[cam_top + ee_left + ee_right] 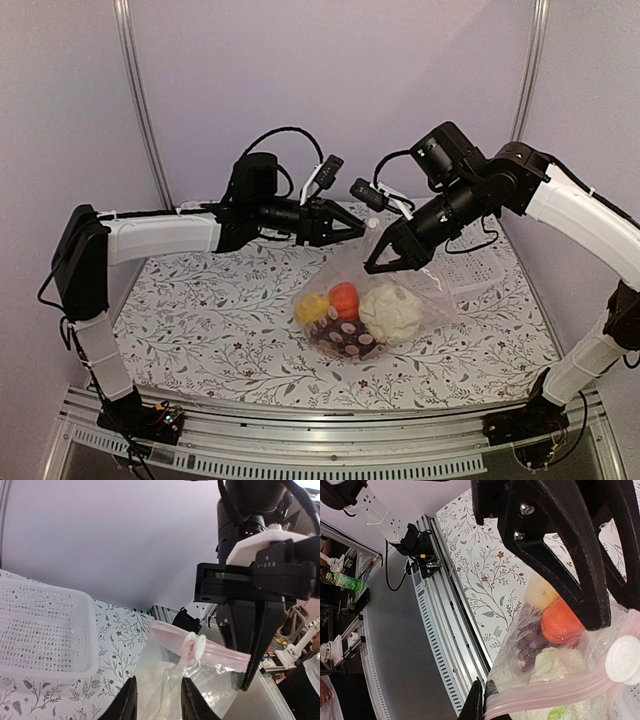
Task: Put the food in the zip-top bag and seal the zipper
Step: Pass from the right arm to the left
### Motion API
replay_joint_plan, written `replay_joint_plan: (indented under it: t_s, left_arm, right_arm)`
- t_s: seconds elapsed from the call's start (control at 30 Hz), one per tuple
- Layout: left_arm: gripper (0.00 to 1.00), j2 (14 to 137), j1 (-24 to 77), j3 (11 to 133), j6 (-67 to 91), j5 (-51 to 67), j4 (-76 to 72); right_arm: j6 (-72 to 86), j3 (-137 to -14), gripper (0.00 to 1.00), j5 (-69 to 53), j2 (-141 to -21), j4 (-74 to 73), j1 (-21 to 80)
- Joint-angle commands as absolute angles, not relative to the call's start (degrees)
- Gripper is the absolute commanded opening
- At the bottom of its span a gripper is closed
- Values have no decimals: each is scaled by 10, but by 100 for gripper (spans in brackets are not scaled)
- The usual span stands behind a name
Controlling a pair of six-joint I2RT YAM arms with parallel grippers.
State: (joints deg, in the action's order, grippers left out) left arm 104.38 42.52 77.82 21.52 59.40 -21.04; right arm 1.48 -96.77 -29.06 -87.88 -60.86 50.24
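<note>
The zip-top bag (375, 300) lies mid-table, its mouth lifted. Inside it is the food: a yellow piece (310, 307), an orange pumpkin (344, 298), white cauliflower (390, 312) and purple grapes (343, 338). My right gripper (376, 267) is shut on the end of the pink zipper (545, 697), its tips at the bag's corner (482, 702). A white slider (196, 647) sits on the zipper (225, 655). My left gripper (157, 700) hovers just below the slider, jaws apart with clear bag film between them. The right wrist view shows the pumpkin (562, 622) and grapes (530, 645) through the plastic.
A white perforated basket (40, 635) (480, 272) stands at the back right of the table (200, 320), behind my right arm. The floral cloth ends at a metal rail (450, 645) along the near edge. The two grippers are close together above the bag.
</note>
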Motion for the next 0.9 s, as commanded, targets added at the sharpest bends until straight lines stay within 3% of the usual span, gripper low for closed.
replay_joint_plan:
  t_s: [0.0,0.23,0.67,0.87]
  left_arm:
    - [27,1061,436,804,230,614,-235]
    - [0,1056,440,797,242,619,-250]
    - [0,941,407,718,202,509,-207]
    - [0,894,407,684,194,427,-189]
  right_arm:
    - [17,-961,3,-287,-882,-612,506]
    - [21,-964,3,-277,-882,-613,506]
    - [61,-952,11,-153,-868,-612,476]
    - [72,-1007,11,-106,-883,-623,472]
